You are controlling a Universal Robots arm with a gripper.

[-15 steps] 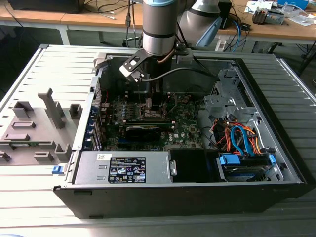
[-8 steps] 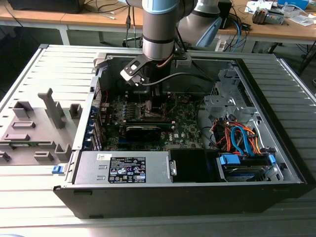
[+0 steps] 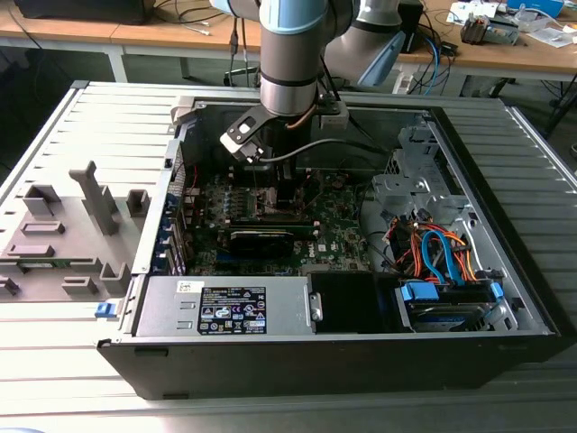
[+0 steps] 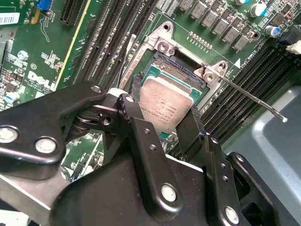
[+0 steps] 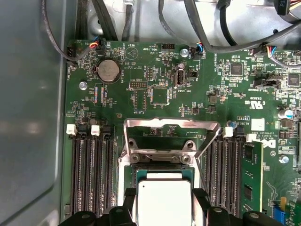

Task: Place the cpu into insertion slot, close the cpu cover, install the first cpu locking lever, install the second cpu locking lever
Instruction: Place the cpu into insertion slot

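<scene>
Arm (image 3: 288,54) upright; end effector (image 4: 165,108) clamps cpu (image 4: 167,100) over insertion slot (image 4: 165,60).

Your exterior view sits high off the near side of the open computer case (image 3: 505,298), angled down and far enough back to frame the whole case and the arm (image 3: 288,54). Your first wrist view looks straight down on the motherboard (image 5: 155,61), close. Your second wrist view is closer still, slanted past the jaws. Both wrist views share the cpu (image 5: 163,202) and the insertion slot (image 4: 167,59); all three share the motherboard.
</scene>
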